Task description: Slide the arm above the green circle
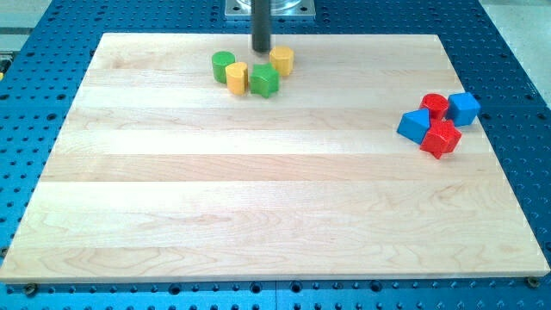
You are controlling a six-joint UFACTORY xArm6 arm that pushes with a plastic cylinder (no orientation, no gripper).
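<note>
The green circle point(223, 65) lies near the view's top, left of centre, on the wooden board point(258, 189). A yellow heart-shaped block point(237, 77) touches its lower right side. A green star-like block point(264, 80) sits right of that, and a yellow hexagon-like block point(281, 61) lies further right. My tip point(261, 50) stands at the board's top edge, between the green circle and the yellow hexagon-like block, to the right of the green circle and a little higher in the view, apart from it.
A second cluster lies at the view's right: a red round block point(434, 106), a blue cube point(464, 108), a blue triangular block point(414, 126) and a red star-like block point(441, 138). A blue perforated table point(34, 129) surrounds the board.
</note>
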